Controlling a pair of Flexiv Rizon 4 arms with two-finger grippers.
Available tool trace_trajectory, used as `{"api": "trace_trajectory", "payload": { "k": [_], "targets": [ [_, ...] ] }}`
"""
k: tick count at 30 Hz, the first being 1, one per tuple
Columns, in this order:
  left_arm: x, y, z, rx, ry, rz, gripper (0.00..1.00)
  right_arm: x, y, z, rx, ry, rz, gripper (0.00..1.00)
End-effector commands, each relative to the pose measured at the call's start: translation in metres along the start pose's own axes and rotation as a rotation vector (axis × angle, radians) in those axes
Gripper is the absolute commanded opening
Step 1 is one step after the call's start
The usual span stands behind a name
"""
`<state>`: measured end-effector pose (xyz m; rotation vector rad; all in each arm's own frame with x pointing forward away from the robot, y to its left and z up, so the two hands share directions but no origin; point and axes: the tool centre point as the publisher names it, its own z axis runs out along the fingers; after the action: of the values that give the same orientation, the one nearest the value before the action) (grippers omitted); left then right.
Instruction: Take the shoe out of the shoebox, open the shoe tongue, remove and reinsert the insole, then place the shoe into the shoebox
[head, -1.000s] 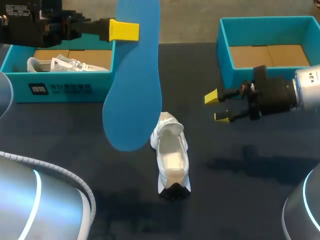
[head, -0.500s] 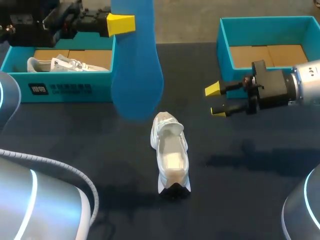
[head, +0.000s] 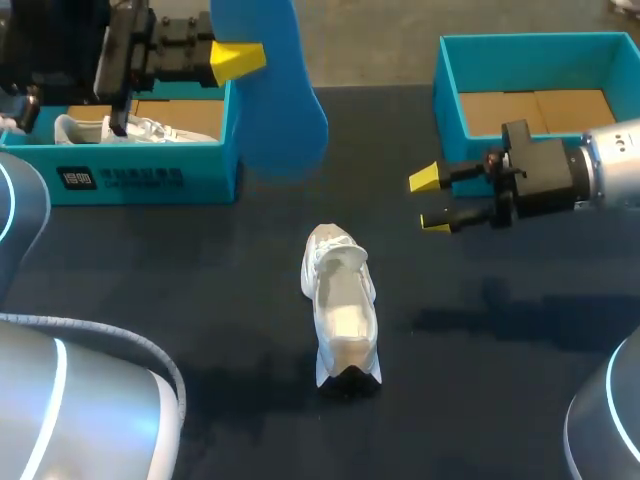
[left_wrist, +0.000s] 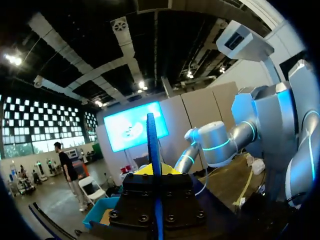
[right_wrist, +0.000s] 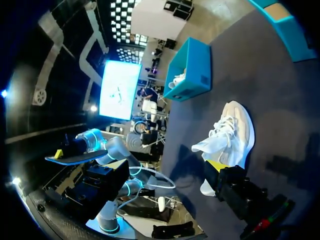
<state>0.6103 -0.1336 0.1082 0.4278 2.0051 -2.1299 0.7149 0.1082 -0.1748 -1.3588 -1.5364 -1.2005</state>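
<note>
Holding the blue insole (head: 275, 100) high above the table, the left gripper (head: 238, 62) has its yellow fingers pinched on it from both sides, kept up there, I'd guess, so it can be steered back into the shoe. The white shoe (head: 340, 305) stands mid-surface on the dark table (head: 150, 290), mouth gaping to take it. At two o'clock of it the right gripper (head: 432, 200) hangs parted and empty, likely placed to steady it. One teal shoebox (head: 130, 175) sits at ten o'clock with another shoe (head: 130, 128) inside, a second shoebox (head: 450, 110) at one o'clock
</note>
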Motion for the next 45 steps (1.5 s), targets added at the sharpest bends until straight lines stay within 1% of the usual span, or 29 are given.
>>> {"api": "trace_trajectory", "payload": {
  "k": [1,14,15,16,17,18,19,20,21,22,23,24,25,27,28,30,34,36,45],
  "targets": [
    [0.003,0.019,0.000,-0.138,0.007,0.483,0.00,0.000,0.000,0.001,0.000,-0.002,0.001,1.00],
    [0.003,0.019,0.000,-0.138,0.007,0.483,0.00,0.000,0.000,0.001,0.000,-0.002,0.001,1.00],
    [0.002,0.022,-0.002,-0.159,-0.007,0.535,0.00,0.000,0.000,0.001,0.000,-0.002,0.001,1.00],
    [-0.001,0.024,-0.004,-0.152,-0.019,0.610,0.00,0.000,0.000,0.001,0.000,-0.002,0.001,1.00],
    [-0.005,0.028,-0.007,-0.108,-0.036,0.643,0.00,0.000,0.000,0.001,0.000,-0.002,0.001,1.00],
    [-0.009,0.032,-0.010,-0.091,-0.068,0.705,0.00,0.000,0.000,0.001,0.000,-0.002,0.001,1.00],
    [-0.009,0.037,-0.011,-0.096,-0.057,0.819,0.00,0.000,0.000,0.001,0.000,-0.002,0.001,1.00],
    [-0.011,0.043,-0.012,-0.086,-0.067,0.857,0.00,0.000,0.000,0.001,0.000,-0.002,0.001,1.00],
    [-0.012,0.050,-0.013,-0.069,-0.053,0.903,0.00,0.000,0.000,0.001,0.000,-0.002,0.001,1.00],
    [-0.012,0.057,-0.012,-0.101,-0.025,0.986,0.00,0.000,0.000,0.001,0.000,-0.002,0.001,1.00],
    [-0.012,0.064,-0.010,-0.105,-0.003,1.000,0.00,0.000,0.000,0.001,0.000,-0.002,0.001,1.00],
    [-0.014,0.069,-0.009,-0.082,0.006,1.016,0.00,0.000,0.000,0.001,0.000,-0.002,0.001,1.00],
    [-0.016,0.075,-0.008,-0.086,0.025,1.056,0.00,0.000,0.000,0.001,0.000,-0.002,0.001,1.00],
    [-0.020,0.084,-0.006,-0.050,0.049,1.092,0.00,0.000,0.000,0.001,0.000,-0.002,0.001,1.00],
    [-0.023,0.088,-0.006,-0.043,0.064,1.107,0.00,0.000,0.000,0.001,0.000,-0.002,0.001,1.00],
    [-0.027,0.096,-0.003,-0.056,0.089,1.176,0.00,0.000,0.000,0.001,0.000,-0.002,0.001,1.00],
    [-0.034,0.106,-0.003,-0.049,0.109,1.267,0.00,0.000,0.000,0.001,0.000,-0.002,0.001,1.00],
    [-0.033,0.112,-0.005,-0.086,0.155,1.357,0.00,0.000,0.000,0.001,0.000,-0.002,0.001,1.00],
    [-0.033,0.112,-0.005,-0.086,0.155,1.357,0.00,0.000,0.000,0.001,0.000,-0.002,0.001,1.00]
  ]
}}
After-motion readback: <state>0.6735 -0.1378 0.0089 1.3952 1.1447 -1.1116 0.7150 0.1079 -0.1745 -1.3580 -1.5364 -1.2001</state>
